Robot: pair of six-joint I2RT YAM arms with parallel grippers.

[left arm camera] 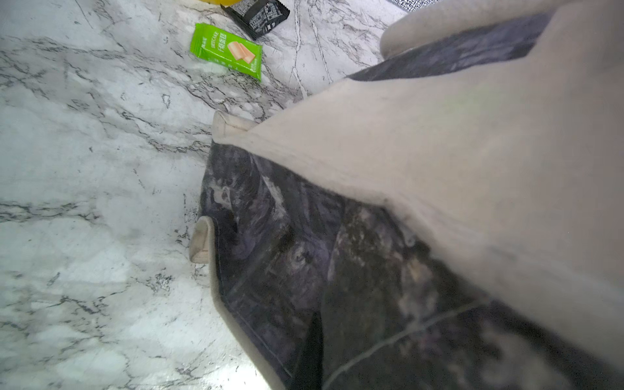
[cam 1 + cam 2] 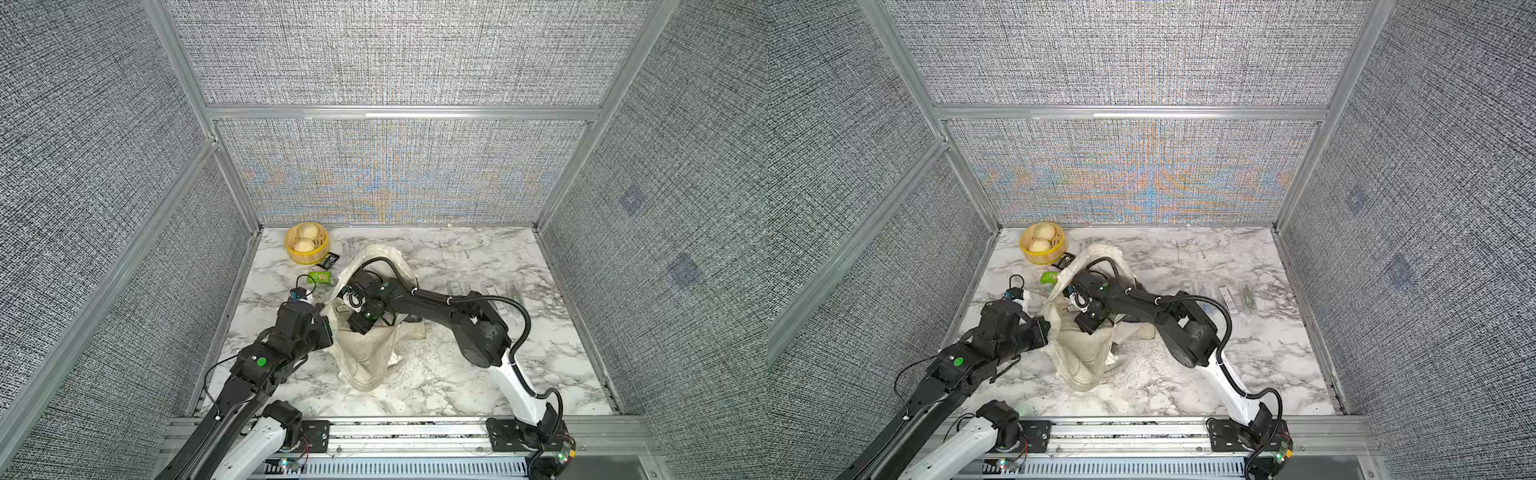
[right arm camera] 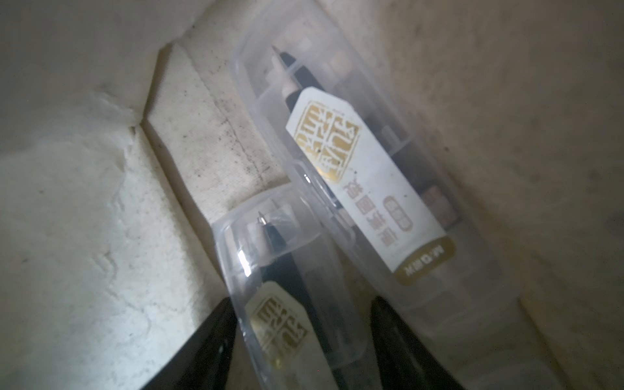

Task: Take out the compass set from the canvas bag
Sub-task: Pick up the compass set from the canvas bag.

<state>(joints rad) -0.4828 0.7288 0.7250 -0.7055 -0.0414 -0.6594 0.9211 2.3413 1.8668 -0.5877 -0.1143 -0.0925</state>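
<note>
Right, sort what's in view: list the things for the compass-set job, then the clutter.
Job: canvas bag; two clear compass set cases inside it; right claw astride the nearer case; left claw gripping the bag's rim; similar cases on the table.
Clutter: yellow basket of buns; green snack packet; black packet.

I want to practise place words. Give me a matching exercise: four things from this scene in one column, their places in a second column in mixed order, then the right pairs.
Things
1. yellow round basket
2. black packet
3. green snack packet
4. clear compass set cases

Places
A. inside the canvas bag
B. in the far left corner of the marble table
C. flat on the marble, nearer the robot than the black packet, apart from the bag
D. right beside the basket

Pairs: 1-B, 2-D, 3-C, 4-A
</note>
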